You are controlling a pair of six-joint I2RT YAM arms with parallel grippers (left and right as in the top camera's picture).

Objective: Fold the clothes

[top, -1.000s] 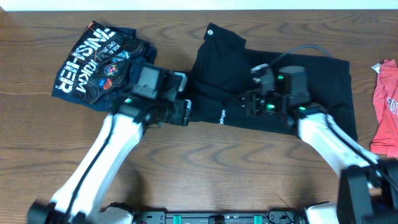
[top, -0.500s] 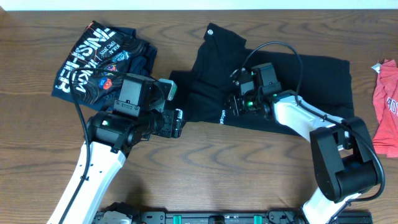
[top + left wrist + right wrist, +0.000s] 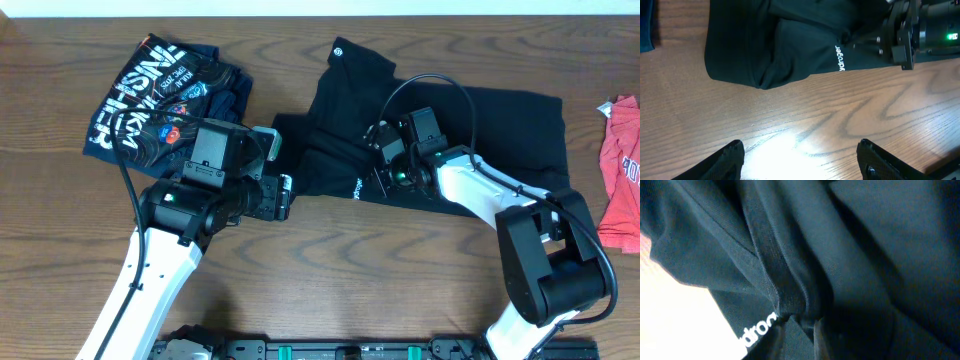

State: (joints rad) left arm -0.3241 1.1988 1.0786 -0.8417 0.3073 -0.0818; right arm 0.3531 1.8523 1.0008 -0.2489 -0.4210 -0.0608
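Observation:
The black T-shirt (image 3: 500, 130) lies rumpled across the table's middle, its round white logo (image 3: 338, 47) at the far end. Small white text (image 3: 839, 59) runs along its near hem. My right gripper (image 3: 373, 178) sits low on that hem beside the text. In the right wrist view it (image 3: 799, 330) is shut on a raised fold of the black cloth (image 3: 790, 280). My left gripper (image 3: 284, 197) hovers open just left of the shirt's near corner. The left wrist view shows it (image 3: 800, 162) over bare wood, holding nothing.
A folded navy printed shirt (image 3: 160, 100) lies at the far left, behind my left arm. A red garment (image 3: 620, 170) hangs in at the right edge. Bare wooden table (image 3: 350, 270) runs along the front.
My right gripper came down onto the black T-shirt near its near hem and closed on a fold. The left arm drew back to the left, then held still, still open.

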